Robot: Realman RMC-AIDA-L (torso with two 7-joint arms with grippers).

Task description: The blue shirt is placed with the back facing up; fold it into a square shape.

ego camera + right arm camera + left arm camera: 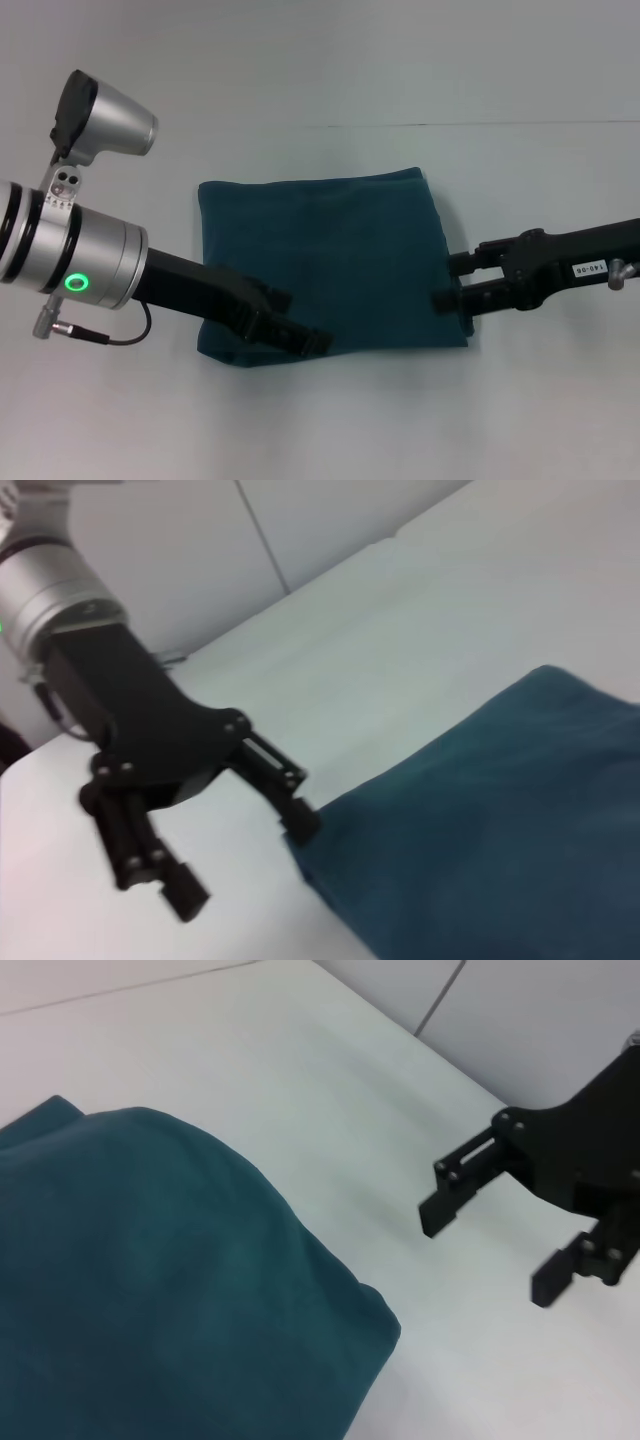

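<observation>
The shirt point(325, 260) lies in the middle of the bench point(320, 60), folded into a thick shape that is nearly square. The far edge looks neat. The near edge sags a little and the right side slants.

The left gripper point(290, 318) hovers at the near left corner of the shirt. Its fingers are spread apart, both held above the cloth. It holds nothing. The right gripper point(450, 280) is just beside the shirt's right edge, near the near right corner. Its fingers are open too, and empty.

I think the folding is almost done, and this looks like letting go or tidying. To do it well, both grippers should pull away flat and slow, straight out from the edges, so no finger catches the cloth and drags a layer open. If the right side needs squaring, a soft push inward would do.
</observation>
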